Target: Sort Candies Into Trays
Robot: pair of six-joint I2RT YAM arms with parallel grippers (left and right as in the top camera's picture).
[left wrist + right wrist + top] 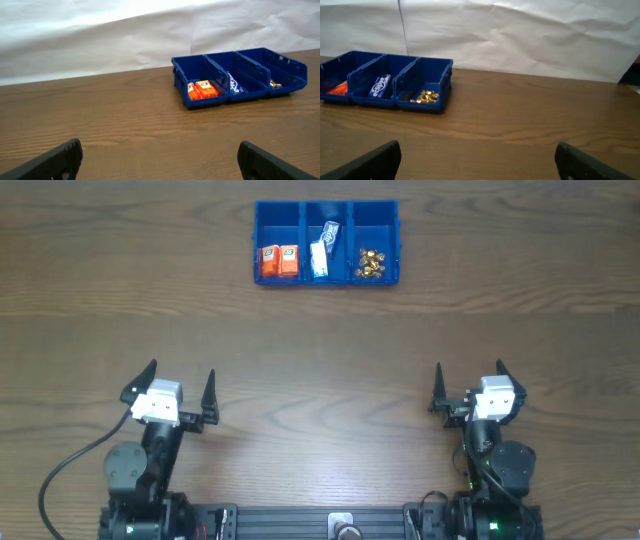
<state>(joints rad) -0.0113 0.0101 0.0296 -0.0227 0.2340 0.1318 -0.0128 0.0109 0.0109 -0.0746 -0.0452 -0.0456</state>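
We see the blue tray [327,281] with three bins: two orange packets [279,261] in its left bin, blue-and-white packets [324,248] in the middle, gold candies [372,264] in the right. Left gripper [181,370] and right gripper [469,367] sit well apart from the tray, toward the arm bases, fingers spread wide, holding nothing. The wrist views add a white backdrop [100,30] behind the tray.
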